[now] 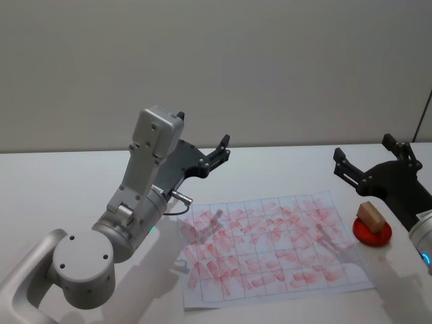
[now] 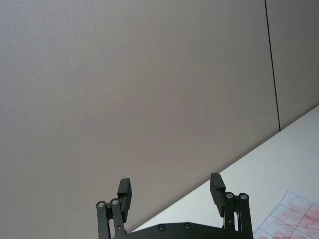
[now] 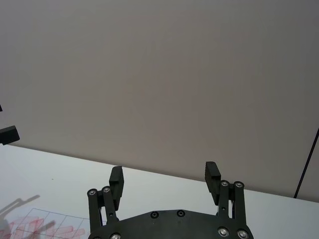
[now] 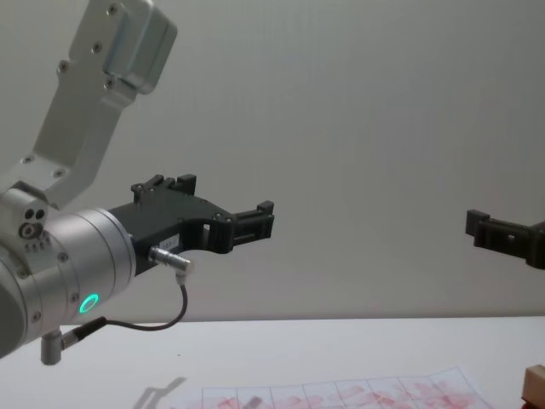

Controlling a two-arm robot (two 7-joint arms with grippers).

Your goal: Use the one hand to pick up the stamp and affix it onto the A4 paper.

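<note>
Step in hand, by my reading: approach, with the pick not yet made. The stamp [image 1: 370, 214] stood on a red pad [image 1: 383, 237] just beside the paper's [image 1: 270, 250] right edge, untouched. The right gripper [image 1: 363, 150] hung in the air near the paper's far right corner, above and behind the stamp, fingers spread and holding nothing. The left gripper [image 1: 219, 150] was raised over the paper's far left corner, fingers also apart, idle.

Next move likely calls for lowering the right gripper over the stamp, squaring its jaws across the block, then closing.
</note>
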